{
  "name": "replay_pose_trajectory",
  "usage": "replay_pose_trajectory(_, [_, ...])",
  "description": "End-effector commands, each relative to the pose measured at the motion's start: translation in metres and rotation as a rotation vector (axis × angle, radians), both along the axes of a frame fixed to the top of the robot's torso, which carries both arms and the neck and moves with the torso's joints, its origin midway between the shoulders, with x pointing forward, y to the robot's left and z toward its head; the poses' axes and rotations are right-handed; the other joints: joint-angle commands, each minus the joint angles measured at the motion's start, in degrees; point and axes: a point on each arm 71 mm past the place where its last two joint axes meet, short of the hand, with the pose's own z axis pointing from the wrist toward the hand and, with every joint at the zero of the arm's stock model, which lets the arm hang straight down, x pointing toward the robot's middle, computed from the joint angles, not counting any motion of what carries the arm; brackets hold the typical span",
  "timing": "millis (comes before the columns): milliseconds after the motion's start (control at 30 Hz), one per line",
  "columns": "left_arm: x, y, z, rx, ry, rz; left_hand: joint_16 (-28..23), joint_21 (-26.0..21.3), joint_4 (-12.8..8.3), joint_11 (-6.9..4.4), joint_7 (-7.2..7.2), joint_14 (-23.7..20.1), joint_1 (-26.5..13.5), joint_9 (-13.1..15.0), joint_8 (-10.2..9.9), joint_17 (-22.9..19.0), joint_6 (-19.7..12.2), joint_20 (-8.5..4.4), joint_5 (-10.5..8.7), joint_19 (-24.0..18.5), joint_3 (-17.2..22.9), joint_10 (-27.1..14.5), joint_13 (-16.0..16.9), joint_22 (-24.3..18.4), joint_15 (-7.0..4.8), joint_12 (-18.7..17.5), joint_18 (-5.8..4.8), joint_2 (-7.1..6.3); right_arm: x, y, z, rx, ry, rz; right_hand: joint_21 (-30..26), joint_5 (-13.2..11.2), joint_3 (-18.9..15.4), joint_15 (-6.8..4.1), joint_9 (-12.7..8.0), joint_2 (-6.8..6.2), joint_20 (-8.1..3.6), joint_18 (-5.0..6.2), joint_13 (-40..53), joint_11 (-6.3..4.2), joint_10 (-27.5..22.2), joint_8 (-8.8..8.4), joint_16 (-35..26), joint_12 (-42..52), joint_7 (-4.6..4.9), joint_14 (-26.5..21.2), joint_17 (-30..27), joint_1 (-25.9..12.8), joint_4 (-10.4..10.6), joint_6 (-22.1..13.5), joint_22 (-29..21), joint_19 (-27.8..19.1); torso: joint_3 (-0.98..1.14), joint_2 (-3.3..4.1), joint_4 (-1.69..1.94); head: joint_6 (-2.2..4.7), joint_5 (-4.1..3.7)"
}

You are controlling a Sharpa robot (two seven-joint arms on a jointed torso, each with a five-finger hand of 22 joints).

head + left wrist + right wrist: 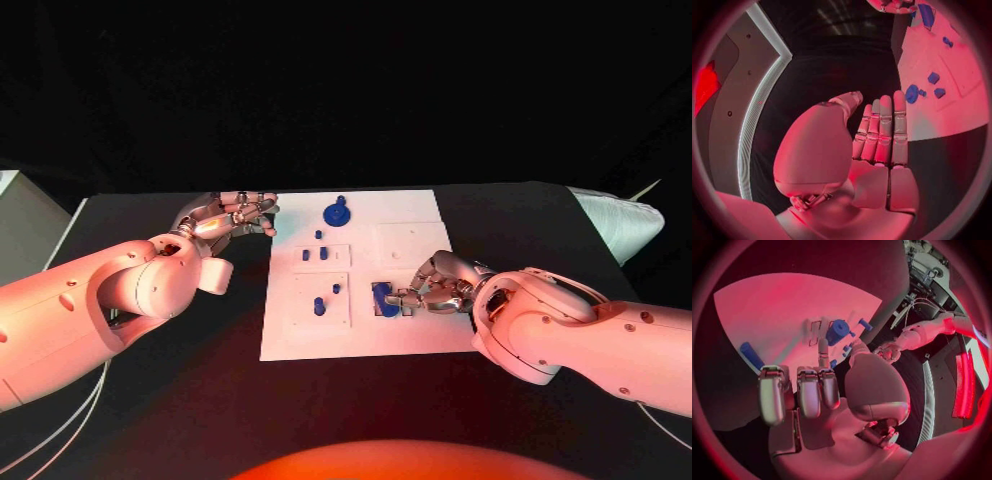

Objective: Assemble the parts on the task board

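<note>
Task board (pixel 411 335): white plate, mid-bench. Right hand (pixel 433 285): over its near right part, fingers curled about a blue part (pixel 385 298); grip uncertain. Left hand (pixel 228 217): empty, fingers straight and together, just beside the board's far corner. Round blue part (pixel 336 212) close by.

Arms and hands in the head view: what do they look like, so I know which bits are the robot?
Two bulky, smooth, rounded white arm shells. Each ends in a silver metal hand, left hand and right hand, with segmented, jointed fingers. Thin pale cables trail under the left arm. No markings are legible.
</note>
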Motion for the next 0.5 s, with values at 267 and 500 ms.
replay_pose_trajectory(267, [-0.0006, -0.0015, -0.0004, -0.009, 0.001, -0.009, -0.3, -0.19, 0.35, -0.02, 0.01, 0.19, 0.23, -0.09, -0.03, 0.07, -0.39, 0.18, 0.08, 0.37, 0.02, -0.41, -0.05, -0.05, 0.07, 0.27, 0.75, 0.29, -0.0021, -0.0033, 0.0004, 0.011, 0.005, 0.066, 0.08, -4.62, 3.54, -0.49, -0.2, -2.79, -0.6, -0.37, 15.1, -0.42, 5.96, 0.71, 0.25, 0.12, -0.46, 5.98, 15.08, 10.44, -0.16, -0.29, 13.56, 5.2, -0.05, 0.01, -0.04, -0.06, 0.08])
replay_pose_trajectory(500, [-0.0007, -0.0019, -0.0005, -0.01, 0.001, -0.01, -0.3, -0.19, 0.35, -0.02, 0.01, 0.19, 0.23, -0.09, -0.03, 0.07, -0.39, 0.18, 0.08, 0.37, 0.02, -0.41, -0.05, -0.05, 0.07, 0.27, 0.75, 0.29, -0.0006, -0.0036, -0.0008, 0.007, 0.008, 0.062, 0.17, -4.57, 4.87, -0.47, -0.38, -3.08, -0.58, -0.39, 15.1, -0.4, 5.96, 0.67, 0.25, 0.12, -0.45, 5.98, 15.08, 11.88, -0.2, -0.26, 13.6, 5.22, -0.05, 0.02, 0.07, -0.1, 0.0])
